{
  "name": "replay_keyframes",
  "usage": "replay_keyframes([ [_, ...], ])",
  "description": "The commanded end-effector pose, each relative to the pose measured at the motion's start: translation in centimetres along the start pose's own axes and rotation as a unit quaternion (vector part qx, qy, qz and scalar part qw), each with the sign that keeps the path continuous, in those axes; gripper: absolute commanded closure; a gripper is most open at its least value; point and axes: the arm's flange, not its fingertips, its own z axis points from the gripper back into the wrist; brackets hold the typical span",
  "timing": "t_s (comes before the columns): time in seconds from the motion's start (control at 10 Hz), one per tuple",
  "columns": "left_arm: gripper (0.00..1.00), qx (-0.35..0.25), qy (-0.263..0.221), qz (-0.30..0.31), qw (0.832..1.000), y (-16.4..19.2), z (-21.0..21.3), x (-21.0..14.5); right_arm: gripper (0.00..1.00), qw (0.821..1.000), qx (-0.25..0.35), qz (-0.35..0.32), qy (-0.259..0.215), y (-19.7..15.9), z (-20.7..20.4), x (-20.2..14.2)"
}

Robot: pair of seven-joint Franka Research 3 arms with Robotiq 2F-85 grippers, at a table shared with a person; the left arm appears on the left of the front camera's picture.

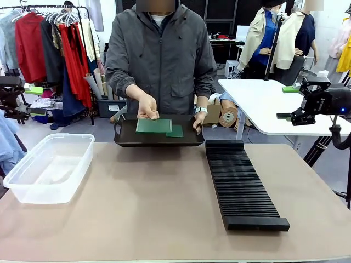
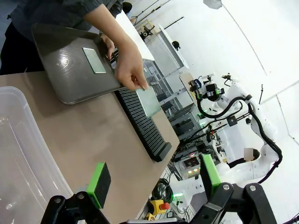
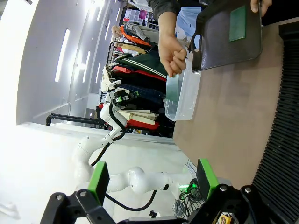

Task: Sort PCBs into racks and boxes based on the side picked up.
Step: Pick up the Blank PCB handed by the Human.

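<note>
The tan counter (image 1: 164, 219) takes up the lower half of the front frame. A person (image 1: 164, 55) in a grey jacket stands at its far edge, top centre. The clear tub (image 1: 49, 167) sits on the counter at the left of the frame. The long black rack (image 1: 241, 186) runs from mid-frame toward the lower right. A dark tray (image 1: 159, 139) is held up at the far edge, centre frame, with its right end just beside the rack's far end.

My left fingers (image 1: 34, 101) hang at the left edge of the front frame, off the counter and above the tub. They are spread wide with nothing between them, as my left wrist view (image 2: 154, 179) also shows. My right fingers (image 1: 286, 102) hover at the right edge, well apart from the rack, and are likewise spread and bare (image 3: 152, 179).

One hand (image 1: 147, 107) of the person pinches the held PCB (image 1: 153, 126) just above the tray. The other hand (image 1: 198, 121) grips the tray's right rim. The second PCB (image 1: 176, 131) lies flat in the tray, partly behind the held one.
</note>
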Motion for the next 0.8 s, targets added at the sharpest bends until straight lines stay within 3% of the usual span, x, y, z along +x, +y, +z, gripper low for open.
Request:
replay_keyframes([
  [0.0,0.00,0.005,0.004,0.005,1.000,-0.4,0.1,0.0,0.00,1.000,-0.006,-0.001,0.000,0.5,0.0,-0.1],
  [0.3,0.00,0.005,0.004,0.005,1.000,-0.4,0.1,0.0,0.00,1.000,0.000,0.000,0.000,0.0,0.0,0.0],
  [0.7,0.00,0.005,0.004,0.005,1.000,-0.4,0.1,0.0,0.00,0.999,0.034,-0.034,-0.001,-3.5,-2.4,0.7],
])
